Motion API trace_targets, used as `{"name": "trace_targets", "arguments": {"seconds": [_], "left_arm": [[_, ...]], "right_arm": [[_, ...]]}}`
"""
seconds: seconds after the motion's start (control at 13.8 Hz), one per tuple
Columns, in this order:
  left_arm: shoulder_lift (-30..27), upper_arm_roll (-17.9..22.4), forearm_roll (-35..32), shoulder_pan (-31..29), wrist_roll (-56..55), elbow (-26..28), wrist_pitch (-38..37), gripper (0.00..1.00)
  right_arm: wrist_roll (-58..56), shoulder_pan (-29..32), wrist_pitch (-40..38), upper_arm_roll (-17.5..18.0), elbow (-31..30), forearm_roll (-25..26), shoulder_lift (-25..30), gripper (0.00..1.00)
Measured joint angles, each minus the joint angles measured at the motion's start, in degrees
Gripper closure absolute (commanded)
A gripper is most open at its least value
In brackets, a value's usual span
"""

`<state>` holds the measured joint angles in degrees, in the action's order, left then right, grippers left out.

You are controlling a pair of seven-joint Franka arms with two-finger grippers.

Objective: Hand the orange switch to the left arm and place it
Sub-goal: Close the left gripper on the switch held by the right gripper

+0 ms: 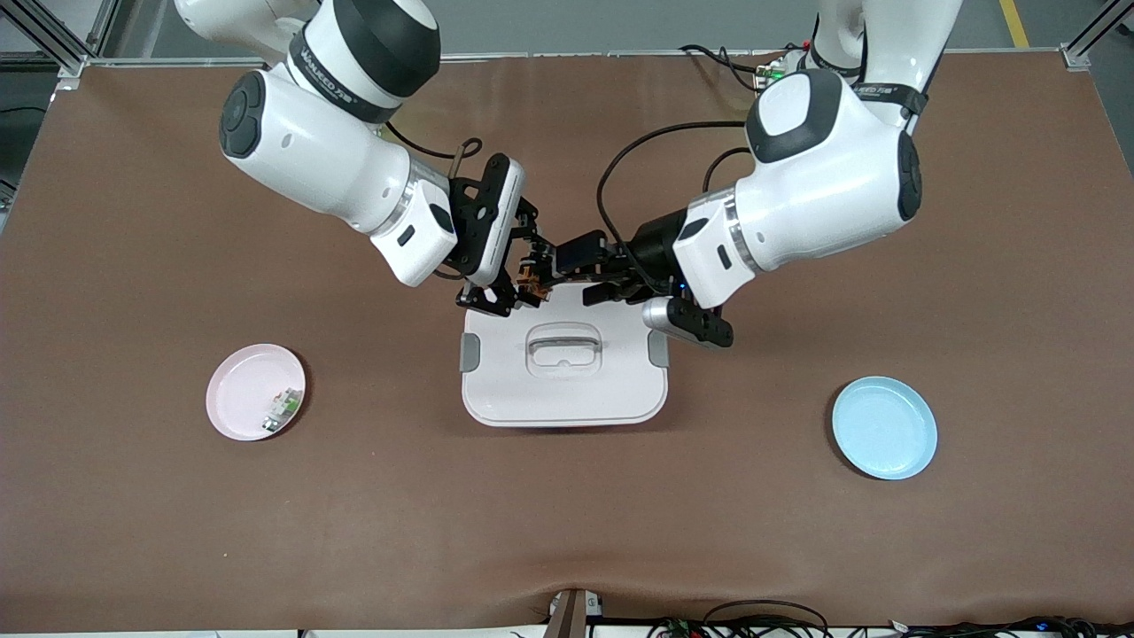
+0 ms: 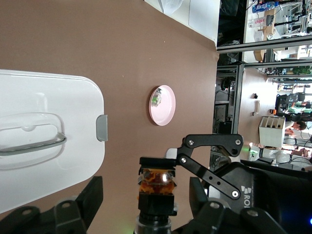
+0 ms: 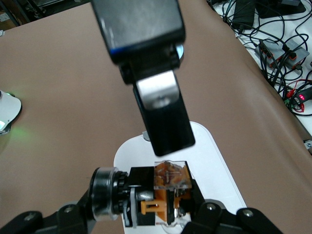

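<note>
Nearest to the front camera, two plates are seen on the brown table (image 1: 567, 532): a pink plate (image 1: 244, 372) toward the right arm's end, in which a small white-and-green component (image 1: 282, 409) lies, and a blue plate (image 1: 884, 427) toward the left arm's end, which holds nothing. Between them, a little farther from the camera, the box (image 1: 564, 390) is placed with its lid closed and its grey handle on top.

Over the farther edge of the box, the two grippers are brought together in the air. The orange switch (image 1: 532, 282) is held up there, clamped in the fingers of the right gripper (image 1: 521, 285); in the right wrist view its orange part and clear cap (image 3: 170, 176) are seen well. The left gripper (image 1: 580, 275) is placed at the switch from the other end. In the left wrist view its fingers (image 2: 92, 197) are seen standing apart on both sides of the switch (image 2: 157, 181), so it is partly open and nothing is gripped by it yet.

The step in hand is judged to be the handover. For a good result, the left fingers should be closed fully on the body of the switch before the right grip is released. The switch should be kept steady and well above the lid, so that the box is not touched.
</note>
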<state>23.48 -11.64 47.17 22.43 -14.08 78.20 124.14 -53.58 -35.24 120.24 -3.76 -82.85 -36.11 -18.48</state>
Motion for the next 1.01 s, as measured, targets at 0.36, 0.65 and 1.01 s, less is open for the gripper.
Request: {"name": "trace_targets", "arguments": {"seconds": [0.36,0.65,1.01], "left_arm": [[0.38,0.03,-0.06,1.34,-0.47,-0.07,0.65,0.24],[0.42,0.03,-0.19,1.76,-0.47,-0.09,0.69,0.27],[0.42,0.03,-0.22,1.78,-0.47,-0.17,0.69,0.35]], "right_arm": [[0.96,-0.03,0.0,-0.07,0.45,0.0,0.0,0.9],[1.66,-0.23,0.0,-0.06,1.25,0.0,0.0,0.9],[1.95,-0.53,0.0,-0.05,1.37,0.0,-0.01,0.9]]}}
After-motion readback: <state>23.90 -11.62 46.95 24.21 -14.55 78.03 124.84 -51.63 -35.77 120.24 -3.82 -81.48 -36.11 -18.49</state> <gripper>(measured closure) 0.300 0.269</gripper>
